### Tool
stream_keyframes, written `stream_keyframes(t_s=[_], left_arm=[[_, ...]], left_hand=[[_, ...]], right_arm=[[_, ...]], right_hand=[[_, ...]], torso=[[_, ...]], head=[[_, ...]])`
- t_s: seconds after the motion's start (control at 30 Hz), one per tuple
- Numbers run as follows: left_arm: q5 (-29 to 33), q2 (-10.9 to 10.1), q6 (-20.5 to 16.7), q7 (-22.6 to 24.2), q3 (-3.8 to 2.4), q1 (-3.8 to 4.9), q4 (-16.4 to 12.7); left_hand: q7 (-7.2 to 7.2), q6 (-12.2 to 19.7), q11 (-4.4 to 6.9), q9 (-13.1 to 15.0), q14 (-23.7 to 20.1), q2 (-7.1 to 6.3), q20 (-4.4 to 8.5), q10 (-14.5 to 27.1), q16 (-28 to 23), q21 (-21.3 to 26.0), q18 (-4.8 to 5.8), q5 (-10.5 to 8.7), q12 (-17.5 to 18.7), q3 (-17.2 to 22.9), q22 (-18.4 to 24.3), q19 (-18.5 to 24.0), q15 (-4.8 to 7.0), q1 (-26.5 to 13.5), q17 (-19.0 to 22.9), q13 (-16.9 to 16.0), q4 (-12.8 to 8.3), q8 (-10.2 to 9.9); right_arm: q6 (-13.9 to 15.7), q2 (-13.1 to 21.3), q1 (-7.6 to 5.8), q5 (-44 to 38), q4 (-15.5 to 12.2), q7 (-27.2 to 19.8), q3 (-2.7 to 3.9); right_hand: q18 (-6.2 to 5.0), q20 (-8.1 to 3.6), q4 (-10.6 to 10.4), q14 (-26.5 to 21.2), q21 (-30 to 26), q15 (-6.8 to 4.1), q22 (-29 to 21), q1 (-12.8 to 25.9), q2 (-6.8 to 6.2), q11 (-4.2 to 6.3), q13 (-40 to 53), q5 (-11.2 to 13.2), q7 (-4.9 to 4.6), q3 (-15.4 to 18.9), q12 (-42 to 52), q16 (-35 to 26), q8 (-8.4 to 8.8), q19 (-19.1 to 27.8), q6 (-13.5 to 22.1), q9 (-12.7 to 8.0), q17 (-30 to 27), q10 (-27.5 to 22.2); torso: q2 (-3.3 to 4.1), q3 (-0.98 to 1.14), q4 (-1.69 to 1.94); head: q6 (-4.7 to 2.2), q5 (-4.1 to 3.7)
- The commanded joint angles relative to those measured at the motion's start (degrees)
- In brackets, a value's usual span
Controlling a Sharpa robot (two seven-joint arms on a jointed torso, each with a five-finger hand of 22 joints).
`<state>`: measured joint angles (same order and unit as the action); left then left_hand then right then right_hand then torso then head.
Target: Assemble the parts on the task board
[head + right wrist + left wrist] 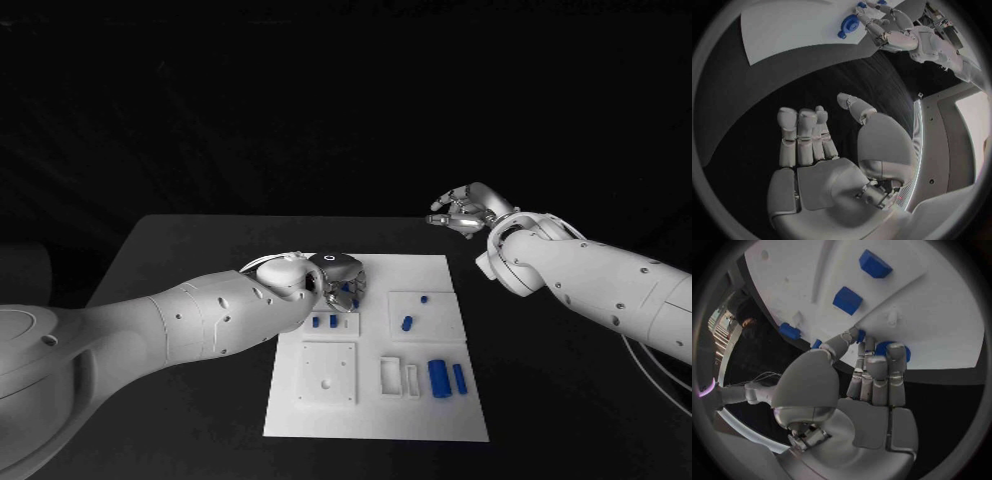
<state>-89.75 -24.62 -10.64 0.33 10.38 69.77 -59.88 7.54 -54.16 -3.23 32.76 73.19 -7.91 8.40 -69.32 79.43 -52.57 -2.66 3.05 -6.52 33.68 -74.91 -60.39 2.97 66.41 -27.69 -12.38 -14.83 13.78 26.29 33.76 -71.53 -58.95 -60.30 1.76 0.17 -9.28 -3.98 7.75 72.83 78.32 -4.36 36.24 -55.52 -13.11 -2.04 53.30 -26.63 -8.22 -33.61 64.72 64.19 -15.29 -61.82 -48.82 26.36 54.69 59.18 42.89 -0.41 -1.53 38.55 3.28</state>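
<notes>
Left robot hand over task board far edge; right robot hand (empty) beyond.

No readable text, label, brand, number or sign appears on anything here.

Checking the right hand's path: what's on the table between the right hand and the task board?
Nothing: in the head view, only bare black table lies between the right hand and the task board.

task board mid-table, left hand over it, right hand behind
</notes>
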Motion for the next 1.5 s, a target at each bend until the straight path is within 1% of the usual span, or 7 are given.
stream_keyframes(t_s=[0.03,0.33,0.5,0.67,0.8,1.03,1.5], left_arm=[[0.35,0.23,1.57,0.3,0.19,-0.42,0.26],[0.32,0.81,2.48,0.19,0.31,-0.69,0.74],[-0.17,0.91,3.17,-0.1,1.12,-0.76,0.94],[-0.6,0.92,3.55,-0.38,1.38,-0.8,1.03],[-0.85,0.82,3.47,-0.52,1.42,-0.82,0.87],[-0.89,0.76,1.26,-0.27,1.43,-0.85,0.84],[3.34,-0.71,-7.61,2.16,1.34,-1.04,-0.58]], left_hand=[[0.07,-0.43,-0.14,-0.1,-0.02,0.66,0.25,-0.72,0.11,-0.08,-4.93,-0.02,0.29,0.07,-0.87,0.31,0.18,-0.05,0.08,0.07,0.27,0.35],[-0.28,-1.72,0.13,-0.11,-0.01,1.51,0.37,-2.26,0.12,-0.19,-4.87,0.01,-0.07,0.29,-0.95,0.38,0.45,0.02,0.14,-0.28,0.05,0.94],[-0.54,-2.38,0.22,-0.18,-0.05,2.07,0.47,-2.97,0.05,-0.17,-4.79,0.06,-0.13,0.48,-0.94,0.5,0.53,0.15,0.21,-0.42,-0.19,1.19],[-0.75,-3.02,0.25,-0.26,-0.07,2.63,0.5,-3.55,-0.1,-0.09,-4.68,0.15,-0.11,0.72,-0.9,0.63,0.54,0.31,0.33,-0.5,-0.45,1.4],[-1.02,-3.89,0.49,-0.35,-0.01,3.18,0.6,-4.44,-0.19,-0.12,-4.57,1.59,-0.17,1.12,-0.92,0.65,0.76,0.53,0.43,-0.64,-0.77,1.69],[-1.38,-5.03,0.86,-0.39,0.12,3.78,0.83,-5.62,-0.2,-0.25,-4.46,2.18,-0.29,1.3,-0.95,0.54,1.13,0.65,0.51,-0.82,-1.15,2.11],[-1.54,-5.63,1.15,-0.51,-0.06,4.56,1.19,-6.36,-0.42,-0.52,-4.39,2.61,-0.07,1.37,-0.96,0.14,1.43,0.45,0.67,-0.88,-1.18,2.26]], right_arm=[[-0.62,0.0,-0.02,-0.81,-0.21,-0.41,0.0],[-0.62,-0.05,-0.03,-0.86,-0.24,-0.42,0.0],[-0.58,-0.03,-0.03,-0.87,-0.26,-0.43,0.0],[-0.58,-0.02,-0.03,-0.87,-0.3,-0.43,0.0],[-0.56,0.02,-0.03,-0.88,-0.43,-0.43,0.0],[-0.53,0.06,-0.03,-0.91,-0.51,-0.45,0.0],[-0.5,0.06,-0.03,-1.02,-0.5,-0.45,0.0]], right_hand=[[-5.72,-0.4,0.21,0.37,-0.34,-0.02,0.08,0.22,0.46,0.06,-0.07,-0.2,-0.32,0.03,0.28,-0.29,0.22,-0.08,-0.01,0.05,0.09,-0.09],[-5.72,-0.4,0.21,0.39,-0.35,-0.02,0.09,0.24,0.45,0.07,-0.09,-0.22,-0.32,0.04,0.29,-0.3,0.22,-0.11,-0.02,0.06,0.1,-0.07],[-5.72,-0.4,0.21,0.41,-0.35,-0.02,0.1,0.24,0.46,0.07,-0.1,-0.23,-0.32,0.04,0.3,-0.3,0.21,-0.12,-0.02,0.06,0.11,-0.07],[-5.72,-0.4,0.21,0.42,-0.36,-0.03,0.11,0.25,0.45,0.07,-0.11,-0.25,-0.31,0.04,0.31,-0.3,0.21,-0.13,-0.03,0.06,0.11,-0.06],[-5.72,-0.4,0.21,0.42,-0.37,-0.03,0.11,0.25,0.45,0.07,-0.12,-0.26,-0.31,0.05,0.31,-0.31,0.21,-0.14,-0.03,0.06,0.12,-0.06],[-5.72,-0.4,0.21,0.44,-0.38,-0.03,0.12,0.25,0.45,0.08,-0.13,-0.28,-0.31,0.05,0.32,-0.31,0.2,-0.15,-0.04,0.07,0.13,-0.05],[-5.72,-0.39,0.2,0.47,-0.4,-0.04,0.15,0.32,0.42,0.09,-0.17,-0.31,-0.29,0.09,0.35,-0.33,0.16,-0.19,-0.1,0.09,0.14,-0.03]], torso=[[-0.02,-0.01,0.05],[-0.03,0.03,-0.02],[-0.08,0.02,0.08],[-0.13,0.0,0.06],[-0.15,0.04,0.04],[-0.11,-0.01,0.06],[-0.13,-0.01,0.07]], head=[[0.12,-0.02],[0.4,-0.09],[0.49,-0.22],[0.62,-0.24],[0.66,-0.25],[0.57,-0.26],[0.23,-0.11]])
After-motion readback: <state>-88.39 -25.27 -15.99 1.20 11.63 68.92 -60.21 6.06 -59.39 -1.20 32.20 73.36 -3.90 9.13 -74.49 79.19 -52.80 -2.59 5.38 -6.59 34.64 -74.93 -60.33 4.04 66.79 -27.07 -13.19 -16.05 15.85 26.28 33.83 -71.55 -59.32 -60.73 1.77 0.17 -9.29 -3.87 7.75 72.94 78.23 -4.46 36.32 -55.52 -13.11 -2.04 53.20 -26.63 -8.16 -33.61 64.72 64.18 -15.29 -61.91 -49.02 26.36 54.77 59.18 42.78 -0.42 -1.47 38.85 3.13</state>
